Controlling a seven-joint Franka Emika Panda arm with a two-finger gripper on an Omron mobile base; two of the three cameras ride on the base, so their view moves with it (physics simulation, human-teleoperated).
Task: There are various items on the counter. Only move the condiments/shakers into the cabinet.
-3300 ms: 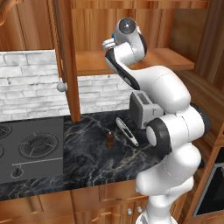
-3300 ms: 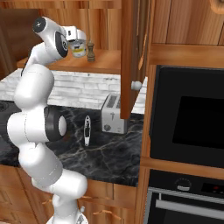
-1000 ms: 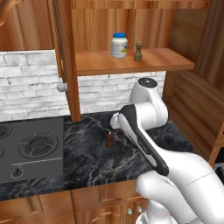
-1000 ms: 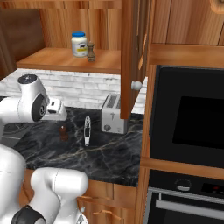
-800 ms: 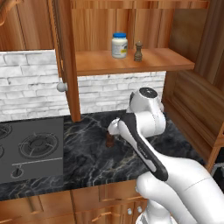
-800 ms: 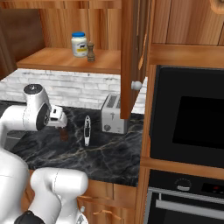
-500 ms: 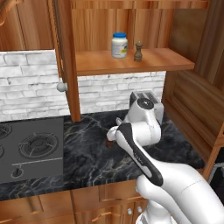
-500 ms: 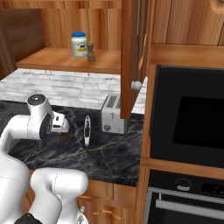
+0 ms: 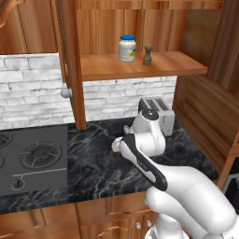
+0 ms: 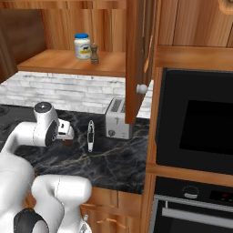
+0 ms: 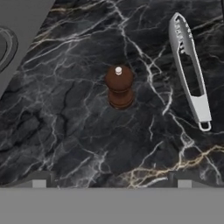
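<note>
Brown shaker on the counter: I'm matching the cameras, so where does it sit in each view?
Left base view: brown shaker mid-picture on the counter, a sliver beside the arm.
Right base view: left of centre, left of the silver utensil.
Hand view: upright, just above centre.
Shared landmark: that utensil, also at the hand view's right.

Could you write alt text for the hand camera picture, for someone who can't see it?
A small brown wooden shaker stands upright on a black marble counter, seen from above. Silver tongs lie apart to its right, and a grey stovetop corner shows at upper left.
</note>
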